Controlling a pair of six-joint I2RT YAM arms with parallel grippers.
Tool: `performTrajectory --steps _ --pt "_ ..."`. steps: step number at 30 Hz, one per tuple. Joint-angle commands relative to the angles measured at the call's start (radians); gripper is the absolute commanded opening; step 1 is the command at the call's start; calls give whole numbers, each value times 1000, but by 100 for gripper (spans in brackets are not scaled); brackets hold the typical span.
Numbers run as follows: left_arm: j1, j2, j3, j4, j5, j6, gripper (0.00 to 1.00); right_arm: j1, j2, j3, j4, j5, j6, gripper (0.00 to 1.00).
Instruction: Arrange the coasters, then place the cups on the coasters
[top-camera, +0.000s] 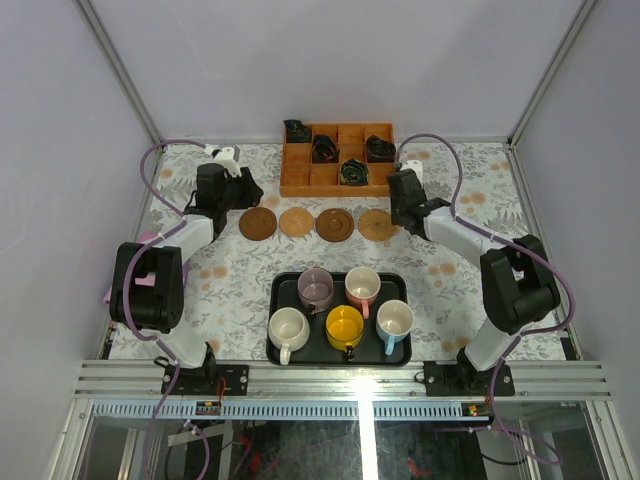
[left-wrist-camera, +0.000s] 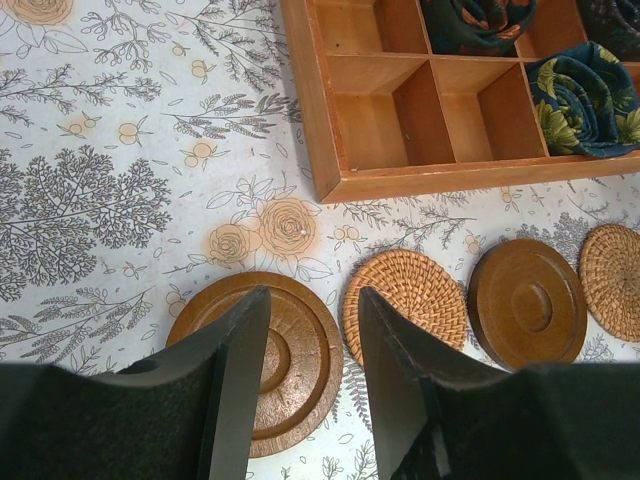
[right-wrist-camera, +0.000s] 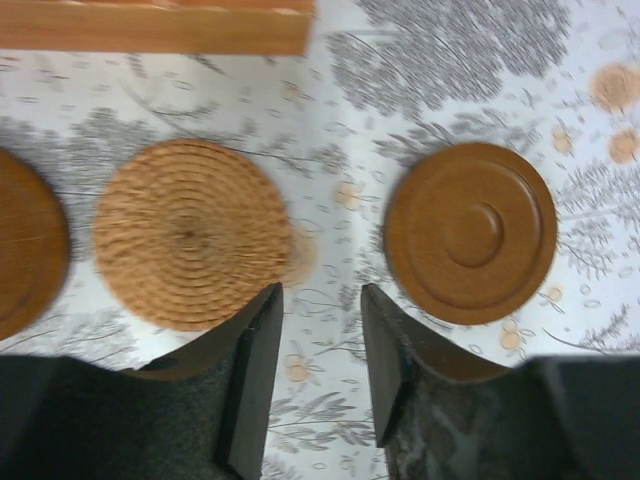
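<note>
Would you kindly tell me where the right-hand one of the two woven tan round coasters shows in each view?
Top external: the woven tan round coaster sits at the right end of the visible row.
Left wrist: at the far right edge, partly cut off.
Right wrist: left of centre.
Shared landmark: the orange wooden compartment tray, just beyond it.

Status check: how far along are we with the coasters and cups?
Coasters nearly done: four lie in a row by the wooden organizer; the rightmost dark coaster sits apart and shows only from the right wrist. In hand: nothing; the left gripper hangs open over the leftmost dark coaster, the right gripper open over the floral tablecloth. Remaining: that last coaster has yet to join the row, and all five cups sit on the black tray, none on a coaster.
</note>
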Motion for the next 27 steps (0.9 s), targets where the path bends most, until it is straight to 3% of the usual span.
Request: performTrajectory --steps 1,6,18,27 --pt "-1 -33 -15 79 20 -8 41 -92 -12 -56 11 66 44 39" --pt "-2 -35 -26 94 19 -3 40 -163 34 -59 -1 36 84 18" --pt "-2 9 -2 88 33 -3 41 -259 135 -24 23 19 108 7" --pt "-1 12 -1 80 27 -3 41 -282 179 25 -14 -15 123 8"
